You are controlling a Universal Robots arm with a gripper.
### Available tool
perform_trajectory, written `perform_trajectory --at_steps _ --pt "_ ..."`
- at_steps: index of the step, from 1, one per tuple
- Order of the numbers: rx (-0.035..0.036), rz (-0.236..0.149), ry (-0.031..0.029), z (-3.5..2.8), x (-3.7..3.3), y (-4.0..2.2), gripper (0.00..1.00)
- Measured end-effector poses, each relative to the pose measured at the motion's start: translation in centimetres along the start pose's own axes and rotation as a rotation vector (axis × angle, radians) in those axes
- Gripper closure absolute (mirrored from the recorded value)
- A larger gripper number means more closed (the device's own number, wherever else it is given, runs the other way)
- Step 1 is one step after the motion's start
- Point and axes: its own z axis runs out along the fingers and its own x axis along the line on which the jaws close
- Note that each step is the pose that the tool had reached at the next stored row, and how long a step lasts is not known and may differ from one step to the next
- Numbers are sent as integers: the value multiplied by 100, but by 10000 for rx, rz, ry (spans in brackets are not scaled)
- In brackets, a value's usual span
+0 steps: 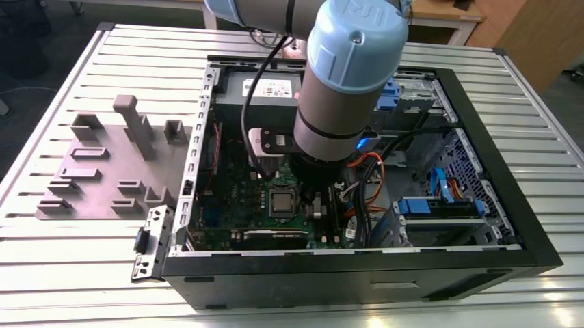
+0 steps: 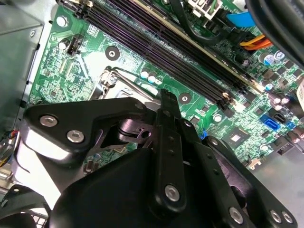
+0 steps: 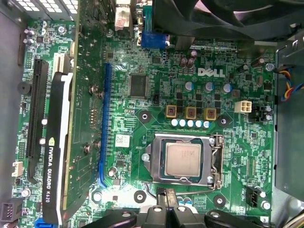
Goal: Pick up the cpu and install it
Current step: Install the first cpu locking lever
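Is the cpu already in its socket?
Yes, in the first wrist view the cpu lies flat inside the socket frame on the motherboard.

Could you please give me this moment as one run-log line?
cpu: seated in socket, frame closed | tool: above board beside socket, holding nothing seen | case: open

Open computer case (image 1: 474, 270) on slatted table (image 1: 73, 273), grey fixture block (image 1: 100, 178) beside.

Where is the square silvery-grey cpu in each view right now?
Exterior view: the square silvery-grey cpu sits in its socket, below the arm's wrist.
First wrist view: cpu inside the silver socket bracket.
Second wrist view: cannot tell; the black gripper covers that spot.
Shared landmark: the green motherboard.
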Motion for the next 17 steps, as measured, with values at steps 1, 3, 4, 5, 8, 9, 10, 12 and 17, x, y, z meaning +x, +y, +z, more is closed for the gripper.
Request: perform_trajectory --at_steps 1,3,4,5,8,9,10,12,17 --pt "0 0 -2 0 0 -2 89" --pt "0 0 -5 2 1 -6 89" --pt "0 -1 -6 4 1 -7 89" --pt "0 -1 -5 7 1 -8 89" --pt "3 -7 -6 18 1 -10 89" --pt "5 -14 -5 24 1 -10 89" --pt "8 -24 -5 29 1 -10 89" --pt "11 -42 -2 35 2 -11 89" --pt "23 -80 -2 53 2 -11 89"
